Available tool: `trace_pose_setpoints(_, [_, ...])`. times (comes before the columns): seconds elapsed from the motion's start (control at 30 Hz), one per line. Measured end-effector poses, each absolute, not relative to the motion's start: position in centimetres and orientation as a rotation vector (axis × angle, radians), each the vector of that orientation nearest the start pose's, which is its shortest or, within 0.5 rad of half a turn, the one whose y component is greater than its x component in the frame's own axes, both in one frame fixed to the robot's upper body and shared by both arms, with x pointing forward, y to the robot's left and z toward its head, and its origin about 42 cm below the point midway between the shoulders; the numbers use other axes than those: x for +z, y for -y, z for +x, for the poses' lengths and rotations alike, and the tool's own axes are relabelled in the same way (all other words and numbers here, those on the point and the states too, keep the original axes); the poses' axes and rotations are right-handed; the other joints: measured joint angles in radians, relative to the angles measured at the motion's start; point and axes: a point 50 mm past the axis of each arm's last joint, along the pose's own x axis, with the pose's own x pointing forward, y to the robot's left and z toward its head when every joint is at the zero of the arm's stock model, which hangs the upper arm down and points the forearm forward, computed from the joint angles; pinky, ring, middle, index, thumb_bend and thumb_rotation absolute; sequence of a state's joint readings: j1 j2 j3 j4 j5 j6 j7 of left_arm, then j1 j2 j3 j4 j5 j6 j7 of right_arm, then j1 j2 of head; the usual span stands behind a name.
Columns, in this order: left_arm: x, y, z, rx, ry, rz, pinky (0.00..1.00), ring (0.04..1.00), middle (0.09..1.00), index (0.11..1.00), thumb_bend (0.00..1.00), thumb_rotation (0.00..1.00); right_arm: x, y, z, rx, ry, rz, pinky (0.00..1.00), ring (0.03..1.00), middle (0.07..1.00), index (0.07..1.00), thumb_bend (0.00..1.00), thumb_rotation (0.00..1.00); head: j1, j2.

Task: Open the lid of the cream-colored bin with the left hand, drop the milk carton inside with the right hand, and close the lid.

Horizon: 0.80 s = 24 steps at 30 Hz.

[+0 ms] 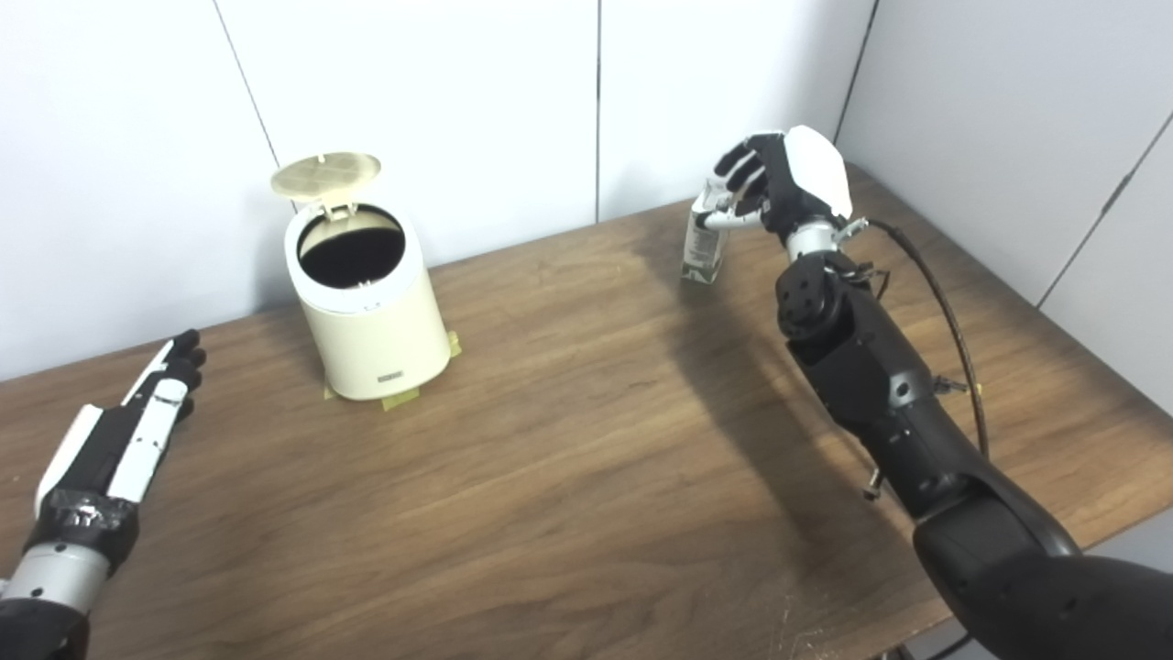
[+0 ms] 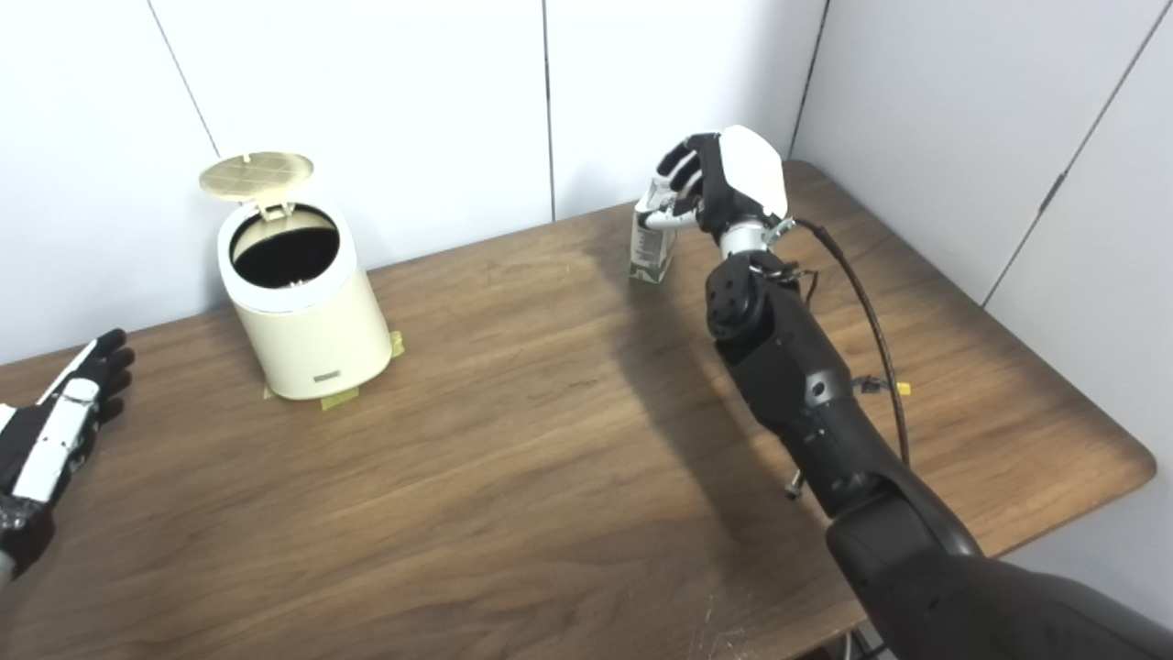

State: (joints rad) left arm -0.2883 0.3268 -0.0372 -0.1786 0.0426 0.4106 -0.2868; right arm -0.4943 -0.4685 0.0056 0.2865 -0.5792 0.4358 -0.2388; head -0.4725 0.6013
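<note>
We see the bin [image 1: 371, 312] standing near the far left corner of the table [image 1: 568, 477]. Its lid [image 1: 326, 174] is up, tipped back, and the inside looks dark. The carton [image 1: 705, 240] stands upright near the far edge, toward the right corner, well apart from the bin. Our right hand [image 1: 786, 179] is at the top of the carton with its fingers [image 1: 733, 165] partly curled above and beside it, but we cannot tell if they grip it tightly. Our left hand [image 1: 147, 412] is near the left edge, flat, with fingers straight and holding nothing.
</note>
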Motion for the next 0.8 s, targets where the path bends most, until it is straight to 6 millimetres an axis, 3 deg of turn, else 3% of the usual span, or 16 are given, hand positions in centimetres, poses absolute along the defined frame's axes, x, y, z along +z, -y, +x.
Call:
trace_pose_setpoints(0.1, [21.4,-26.53,35.85,-0.293,0.0,0.378,1.0,0.985,0.986,1.0,0.37,1.0,22.64,38.13,42.71,-0.53,-0.109,-1.024,0.66,0.767,0.778,0.762,0.96,0.1,0.002,0.002])
trace_pose_setpoints(0.37, [21.44,-26.52,35.73,-0.295,0.002,0.38,0.98,0.981,0.984,1.0,0.42,1.0,22.82,38.25,42.67,-0.541,-0.104,-1.075,0.79,0.872,0.85,0.791,0.99,0.13,0.0,0.006])
trace_pose_setpoints(0.57, [21.66,-26.56,35.54,-0.299,0.009,0.39,0.98,0.987,0.989,1.0,0.44,1.0,22.63,38.1,42.76,-0.503,-0.124,-1.077,0.75,0.88,0.884,0.843,1.0,0.18,0.003,0.011])
trace_pose_setpoints(0.8, [21.68,-26.67,35.54,-0.3,0.008,0.392,0.99,0.991,0.99,1.0,0.44,1.0,22.16,37.81,42.94,-0.442,-0.158,-1.083,0.72,0.858,0.876,0.833,1.0,0.18,0.012,0.011])
